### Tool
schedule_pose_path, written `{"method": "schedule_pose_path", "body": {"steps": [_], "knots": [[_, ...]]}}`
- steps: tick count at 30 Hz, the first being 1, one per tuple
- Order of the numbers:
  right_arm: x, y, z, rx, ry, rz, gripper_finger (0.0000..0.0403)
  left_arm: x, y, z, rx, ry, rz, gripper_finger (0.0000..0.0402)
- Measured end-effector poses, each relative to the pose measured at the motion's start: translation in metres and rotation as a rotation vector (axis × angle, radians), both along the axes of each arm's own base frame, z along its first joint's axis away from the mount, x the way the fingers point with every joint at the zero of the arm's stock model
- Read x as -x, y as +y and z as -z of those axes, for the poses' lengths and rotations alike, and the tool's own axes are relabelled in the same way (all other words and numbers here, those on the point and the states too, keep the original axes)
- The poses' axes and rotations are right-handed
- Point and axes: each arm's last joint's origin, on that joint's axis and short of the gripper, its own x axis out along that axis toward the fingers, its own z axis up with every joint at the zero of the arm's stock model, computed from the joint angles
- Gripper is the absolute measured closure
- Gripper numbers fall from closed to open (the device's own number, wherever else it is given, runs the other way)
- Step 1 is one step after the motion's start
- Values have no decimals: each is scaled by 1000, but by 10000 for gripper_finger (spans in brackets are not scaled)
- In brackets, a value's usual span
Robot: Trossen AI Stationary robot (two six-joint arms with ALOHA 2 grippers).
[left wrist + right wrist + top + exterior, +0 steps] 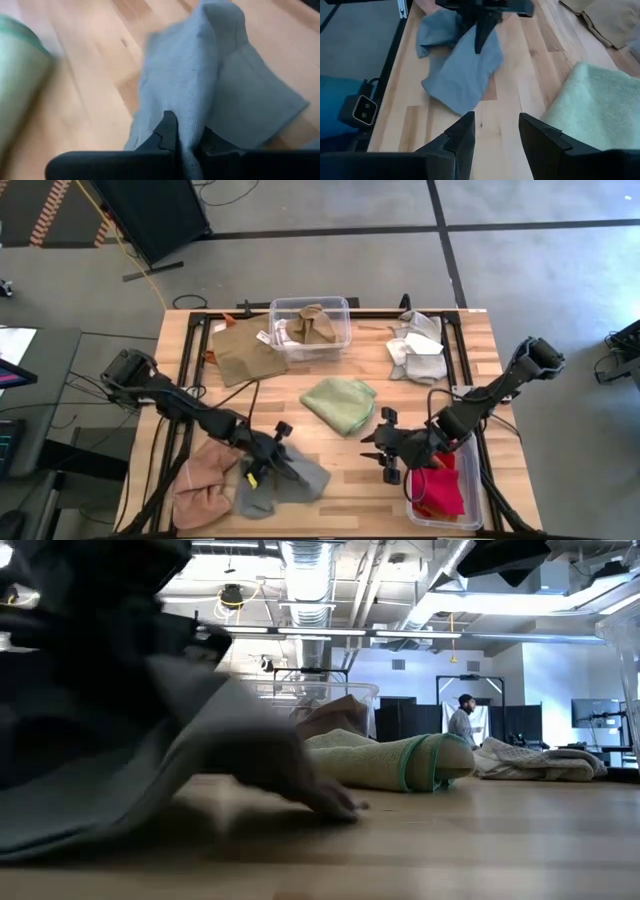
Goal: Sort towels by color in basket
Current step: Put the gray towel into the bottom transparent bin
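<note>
The left gripper (272, 463) sits low over the near left part of the table (330, 485), its 2 fingers pinched on a fold of the grey towel (290, 478). In the left wrist view the grey cloth (210, 85) rises in a ridge between the 2 dark fingertips (169, 131) and spreads out over the wood beyond them. The right wrist view shows the same towel (462, 70) from the other side, lifted at 1 edge by the left gripper (481, 30) and trailing on the boards.

Just beside the grey towel, toward the table's left edge, lies 1 pink towel (203, 480), touching it. 1 light green towel (340, 403) lies folded near the middle of the table (in the low view it shows as a roll (385, 760) with a darker green hem). 1 tan towel (245, 348) lies flat at the far left, next to a clear bin (345, 315) that holds 1 brownish crumpled cloth (312, 325). At the far right is a small heap of white and pale grey cloths (415, 348); how many are in it cannot be told.

The right gripper (382, 448) hovers over bare wood right of centre, its 2 fingers (465, 132) spread apart and holding nothing. Beside it, at the near right edge, a second clear bin (478, 505) holds red cloth (438, 490).

A person (461, 720) stands far off in the room behind.
</note>
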Motion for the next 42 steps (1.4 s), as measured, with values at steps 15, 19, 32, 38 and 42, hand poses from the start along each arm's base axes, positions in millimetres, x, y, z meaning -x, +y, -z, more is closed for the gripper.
{"method": "schedule_pose_path", "body": {"steps": [15,19,32,38,42], "knots": [[-47,1,53,93,35,33,153,-48,35,-56,16,-251,46,399],[-63,-2,54,109,-58,16,143,-49,36,-56,27,-244,61,399],[-115,-29,89,50,-227,-32,141,-48,36,-56,19,-246,69,399],[-125,-32,99,34,-293,-66,141,-49,35,-57,11,-261,77,399],[-132,-32,101,49,-378,-86,142,-50,34,-60,14,-296,83,399]]}}
